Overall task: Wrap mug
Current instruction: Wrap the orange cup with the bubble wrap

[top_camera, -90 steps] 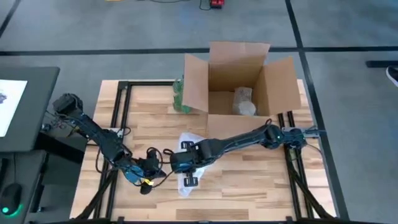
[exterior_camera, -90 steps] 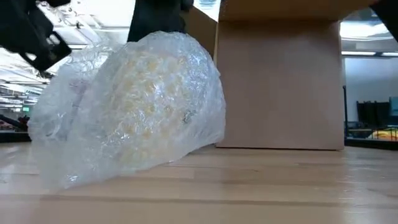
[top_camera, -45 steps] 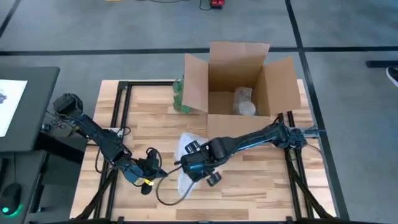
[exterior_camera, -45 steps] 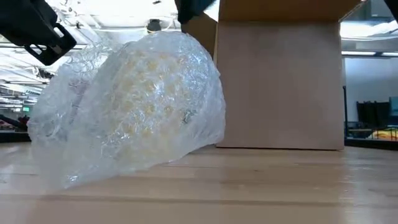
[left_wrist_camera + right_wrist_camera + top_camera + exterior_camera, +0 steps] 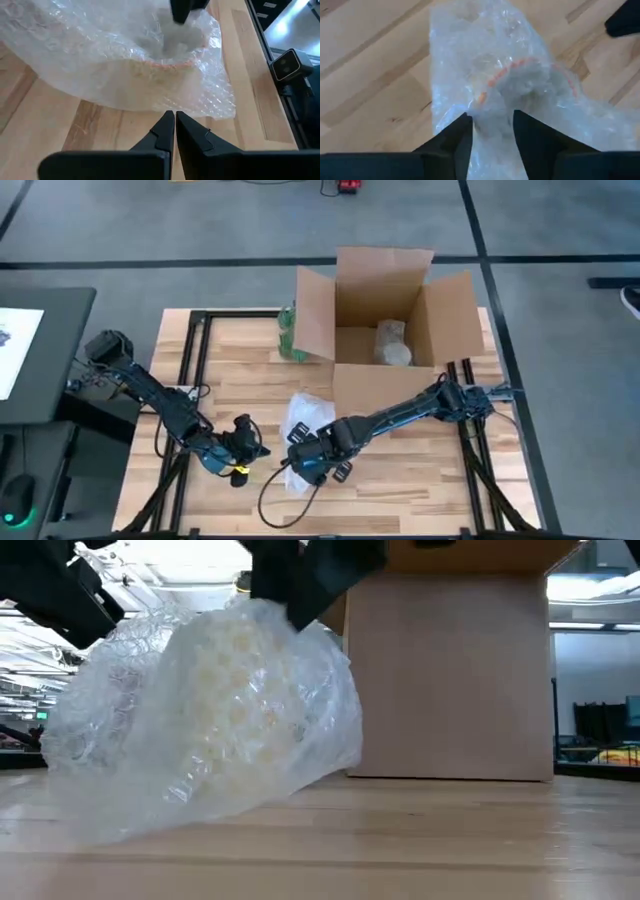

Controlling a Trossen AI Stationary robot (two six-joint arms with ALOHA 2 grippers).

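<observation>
High view shows my right jaws (image 5: 312, 463) low over the front part of the wooden desk (image 5: 420, 470), at the near end of a bundle of bubble wrap (image 5: 303, 420); my left jaws (image 5: 243, 442) wait just beside the bundle, on its left side; behind it stands the open cardboard box (image 5: 385, 320) with a grey wrapped lump (image 5: 392, 345) inside, and a green leafy bunch (image 5: 289, 330) is next to the box's left flap; in my right wrist view the two fingers (image 5: 451, 142) are apart, with the bubble wrap between them, so my right jaws are open over the wrap; the mug (image 5: 530, 82) lies inside the wrap, seen only as a pale round form with an orange rim; in my left wrist view my left jaws are pressed together and hold nothing, their tips near the edge of the wrap but not touching it.
</observation>
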